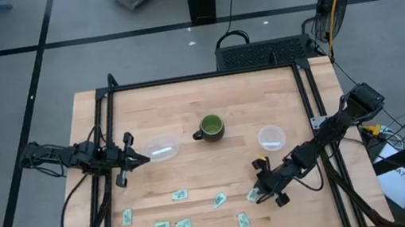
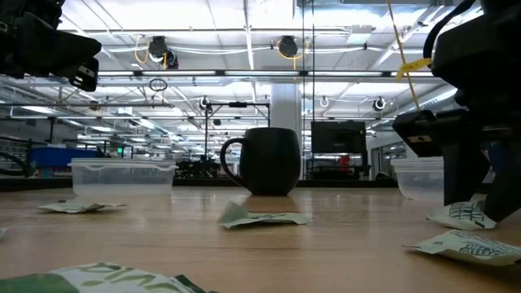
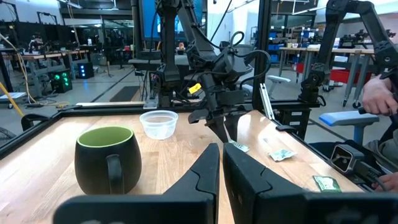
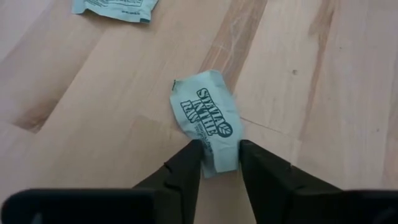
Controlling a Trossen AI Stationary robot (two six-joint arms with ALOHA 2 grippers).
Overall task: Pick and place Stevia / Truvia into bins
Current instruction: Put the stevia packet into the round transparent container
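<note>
My right gripper (image 1: 261, 193) is down on the table at the front right. In the right wrist view its fingers (image 4: 186, 168) pinch the near end of a pale green Stevia packet (image 4: 208, 115) that lies on the wood. Several more packets lie along the front, such as one packet (image 1: 180, 195) and another (image 1: 219, 200). The left clear bin (image 1: 161, 149) is empty. The right clear bin (image 1: 271, 137) stands behind the right gripper. My left gripper (image 1: 141, 159) hovers beside the left bin, shut and empty (image 3: 221, 168).
A dark green mug (image 1: 211, 127) stands between the two bins, and also shows in the low view (image 2: 264, 161). Black frame rails (image 1: 181, 79) edge the table. A person's hand (image 3: 379, 93) shows beyond the table in the left wrist view.
</note>
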